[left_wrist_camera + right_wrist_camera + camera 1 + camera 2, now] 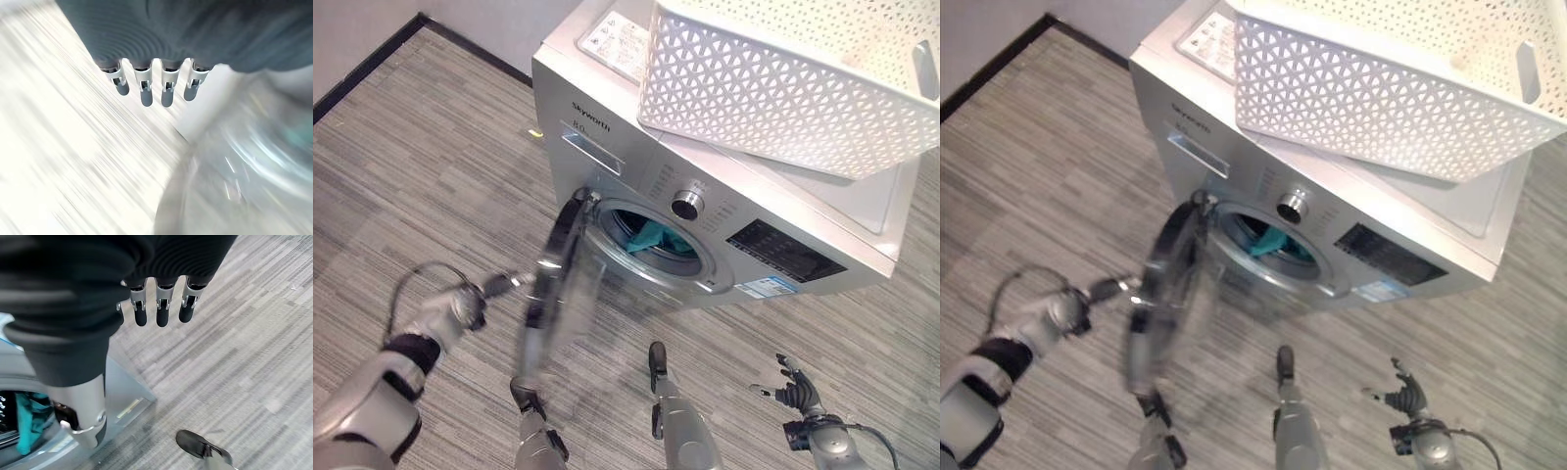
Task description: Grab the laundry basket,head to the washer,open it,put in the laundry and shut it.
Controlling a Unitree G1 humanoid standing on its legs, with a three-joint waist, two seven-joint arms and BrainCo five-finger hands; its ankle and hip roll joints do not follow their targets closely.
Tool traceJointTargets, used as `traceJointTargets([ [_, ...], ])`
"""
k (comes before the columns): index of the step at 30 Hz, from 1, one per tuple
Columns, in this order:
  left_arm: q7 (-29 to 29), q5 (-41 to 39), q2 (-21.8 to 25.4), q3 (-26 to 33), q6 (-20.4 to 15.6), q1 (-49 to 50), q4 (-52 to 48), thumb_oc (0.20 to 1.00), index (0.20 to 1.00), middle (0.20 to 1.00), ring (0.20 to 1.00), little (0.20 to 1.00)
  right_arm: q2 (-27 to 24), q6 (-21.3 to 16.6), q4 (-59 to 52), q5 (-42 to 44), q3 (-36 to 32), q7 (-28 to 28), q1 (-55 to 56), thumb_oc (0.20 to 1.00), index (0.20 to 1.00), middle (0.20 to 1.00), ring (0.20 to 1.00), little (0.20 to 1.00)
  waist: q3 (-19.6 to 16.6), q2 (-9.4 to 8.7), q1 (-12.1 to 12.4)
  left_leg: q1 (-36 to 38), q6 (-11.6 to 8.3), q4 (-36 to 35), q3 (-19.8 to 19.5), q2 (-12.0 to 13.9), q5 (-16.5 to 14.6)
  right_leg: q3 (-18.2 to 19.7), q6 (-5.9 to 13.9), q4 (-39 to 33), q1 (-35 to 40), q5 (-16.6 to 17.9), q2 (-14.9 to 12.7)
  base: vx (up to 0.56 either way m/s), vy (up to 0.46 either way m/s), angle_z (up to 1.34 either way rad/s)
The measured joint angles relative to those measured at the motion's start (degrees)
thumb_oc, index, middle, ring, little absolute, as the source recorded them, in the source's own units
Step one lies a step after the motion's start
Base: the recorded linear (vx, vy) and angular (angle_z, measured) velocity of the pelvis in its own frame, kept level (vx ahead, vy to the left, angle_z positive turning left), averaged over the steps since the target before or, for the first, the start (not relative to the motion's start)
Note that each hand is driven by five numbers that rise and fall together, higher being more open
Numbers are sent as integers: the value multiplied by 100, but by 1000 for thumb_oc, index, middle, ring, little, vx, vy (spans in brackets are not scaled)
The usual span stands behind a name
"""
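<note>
The washer point(724, 196) is seen standing on the striped grey floor point(421, 176), its silver body angled toward the camera. On its top a white lattice laundry basket point(783, 78) is set, tilted slightly and overhanging the front edge. The round door point(553, 284) is seen ajar and blurred, hinged at the left of the drum opening. Inside the drum a teal piece of laundry point(656, 238) is lodged — it is also caught in the right wrist view point(27, 423). The left hand point(475, 299) is held just beside the door's outer face, its fingers point(146, 90) straight and relaxed, nothing gripped. The right hand point(793, 387) is held low, well apart from the washer — its fingers point(161, 308) loosely extended and empty.
</note>
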Motion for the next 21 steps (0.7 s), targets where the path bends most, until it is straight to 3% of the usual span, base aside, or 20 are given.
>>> traceJointTargets([
  [2,-45,-242,-1271,-144,-103,374,-193,1000,1000,1000,1000,1000,36,-2,151,-114,7,-3,-76,1000,1000,1000,1000,1000,2,2,-20,502,-45,3,51,9,-148,56,40,0,427,-127,-1,126,8,-29],
  [6,250,-693,-2304,-80,-205,-161,-357,1000,1000,1000,1000,1000,88,37,604,-262,105,-34,-318,1000,1000,1000,1000,1000,-34,92,-146,1324,-94,-83,316,54,-274,347,38,21,901,-235,66,16,-11,-38],
  [9,598,-963,-2468,21,-334,-703,-370,1000,1000,1000,1000,1000,90,101,732,-351,141,-103,-187,1000,1000,1000,1000,1000,-108,275,-269,1480,-86,-85,456,100,-327,511,73,-5,971,-233,123,36,-6,-31],
  [13,926,-1934,-2410,256,-615,-362,-752,1000,1000,1000,1000,1000,138,106,997,-382,197,-138,-25,1000,1000,1000,1000,1000,-108,373,-331,1758,-102,-92,545,130,-369,622,63,-10,1144,-241,164,44,4,-17],
  [17,939,-2566,-2162,577,-711,550,-1501,1000,1000,1000,1000,1000,261,95,1070,-387,219,-142,94,1000,1000,1000,1000,1000,-140,462,-327,1981,-128,-118,647,152,-426,727,62,-11,1279,-259,192,34,-14,-13],
  [18,901,-2745,-2070,641,-773,727,-1542,1000,1000,1000,1000,1000,263,95,1083,-386,243,-139,160,1000,1000,1000,1000,1000,-157,506,-231,2007,-126,-120,635,146,-430,719,68,-12,1327,-263,182,15,-22,7],
  [19,850,-3034,-1992,1202,-898,1407,-1876,1000,1000,1000,1000,1000,329,81,1091,-384,243,-140,268,1000,1000,1000,1000,1000,-171,541,-171,2080,-130,-119,598,170,-436,673,62,-12,1431,-280,191,10,-13,15],
  [21,854,-3208,-1879,1473,-960,1811,-1863,1000,1000,1000,1000,1000,397,56,1254,-384,251,-133,362,1000,1000,1000,1000,1000,-191,540,-66,2132,-129,-116,517,163,-436,604,48,-23,1520,-306,188,0,-1,19],
])
